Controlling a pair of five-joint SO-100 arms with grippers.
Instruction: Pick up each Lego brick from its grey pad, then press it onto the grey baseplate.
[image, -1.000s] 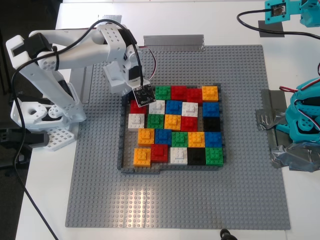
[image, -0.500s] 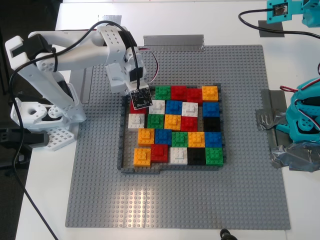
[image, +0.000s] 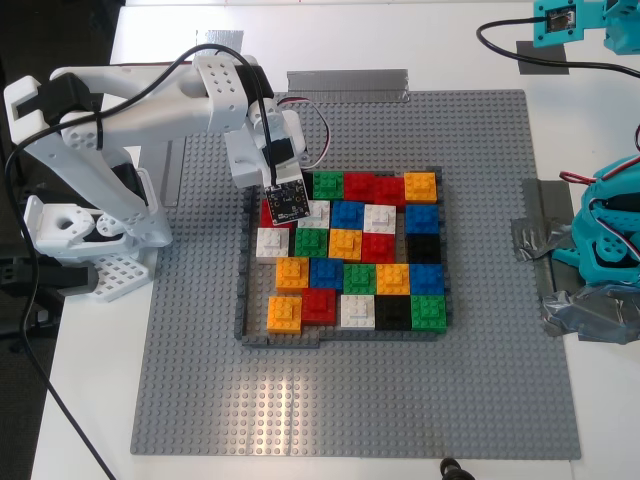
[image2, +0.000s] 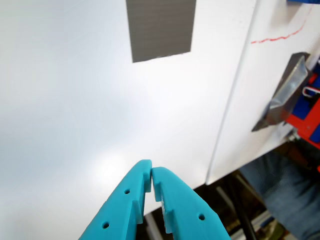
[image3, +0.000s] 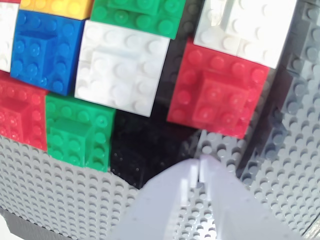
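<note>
The grey baseplate (image: 480, 380) carries a dark-grey frame around a coloured mosaic. Several orange Lego bricks sit in it, one at the far right corner (image: 420, 185). My second gripper (image: 264, 197), white, is shut and empty. It hangs low over the mosaic's far left corner in the exterior view. In the second wrist view its tips (image3: 199, 170) stand over bare baseplate studs (image3: 280, 165), beside a black brick (image3: 145, 150) and a red brick (image3: 217, 95). My first gripper (image2: 151, 172), teal, is shut and empty over the white table. A bare grey pad (image2: 160, 27) lies ahead of it.
The teal arm's base (image: 610, 230) stands on taped grey patches at the exterior view's right. The white arm's base (image: 90, 230) stands at the left. A long grey tape strip (image: 345, 82) lies beyond the baseplate. The table edge and a person's trouser leg (image2: 290, 200) show in the first wrist view.
The white arm has shifted slightly right and toward the mosaic's corner, with its wrist turned a little. The teal gripper has barely moved.
</note>
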